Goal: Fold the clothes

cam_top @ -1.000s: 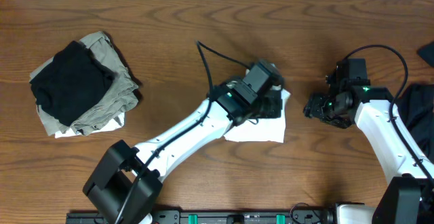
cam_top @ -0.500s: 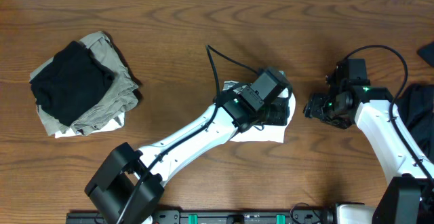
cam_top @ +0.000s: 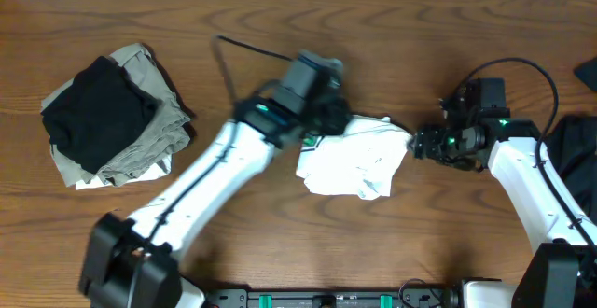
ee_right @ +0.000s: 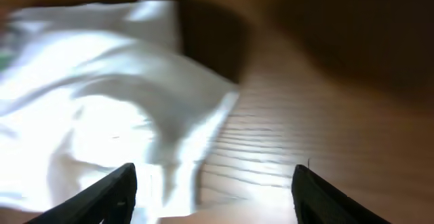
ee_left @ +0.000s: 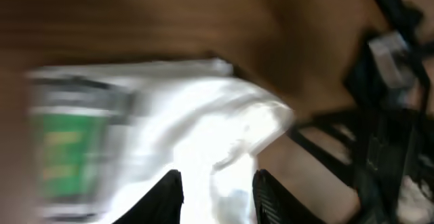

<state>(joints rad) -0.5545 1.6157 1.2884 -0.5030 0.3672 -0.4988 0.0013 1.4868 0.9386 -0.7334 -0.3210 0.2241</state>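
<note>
A folded white T-shirt (cam_top: 359, 163) lies on the wooden table (cam_top: 280, 233) at centre. My left gripper (cam_top: 334, 119) hovers at the shirt's upper left edge. In the blurred left wrist view its fingers (ee_left: 169, 197) stand apart, open, over the white cloth (ee_left: 203, 115), with the green print (ee_left: 64, 149) to the left. Just off the shirt's right corner sits my right gripper (cam_top: 422, 145). In the right wrist view the gripper (ee_right: 217, 197) is wide open, holding nothing, with the shirt's edge (ee_right: 102, 102) and bare wood between the jaws.
A pile with a black garment (cam_top: 98, 112) on top of khaki cloth (cam_top: 140, 149) rests at the far left. A dark garment (cam_top: 574, 145) lies at the right edge beside the right arm, and another dark piece (cam_top: 588, 70) shows at the upper right.
My left arm has swung up and to the left, off the top of the white T-shirt, and its jaws have widened. The shirt now lies uncovered. My right gripper has edged slightly towards it.
</note>
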